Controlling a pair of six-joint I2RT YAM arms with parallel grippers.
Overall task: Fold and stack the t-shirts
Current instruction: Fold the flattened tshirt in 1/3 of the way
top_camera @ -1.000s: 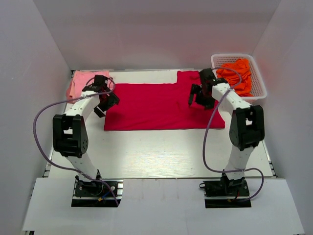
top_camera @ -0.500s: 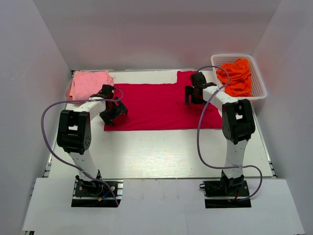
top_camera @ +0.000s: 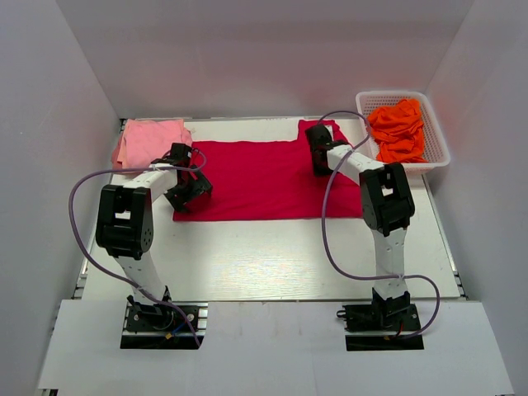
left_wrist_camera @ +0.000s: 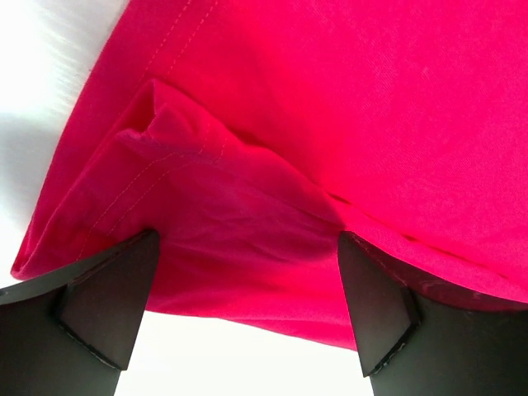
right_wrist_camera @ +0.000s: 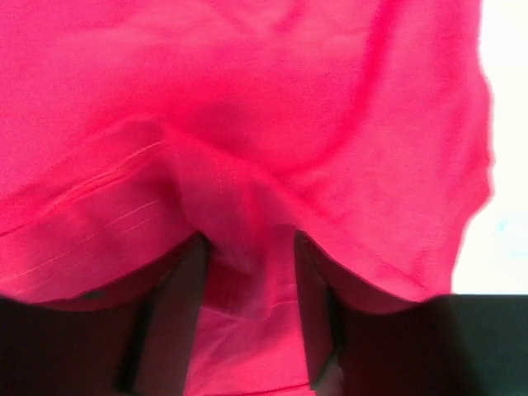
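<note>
Top view: L arm is folded, left gripper set low at the near-left corner of the red t-shirt, which is spread flat on the table. R arm is stretched fwd, right gripper on the shirt's far-right part, shifted left vs. 1 s ago. Pink t-shirt is seen far left, orange t-shirts in the basket.

L wrist: left gripper is held wide, a folded hem between the jaws.

R wrist: right gripper is narrowed, closing around a ridge of red cloth; finger bases are cut off.
</note>
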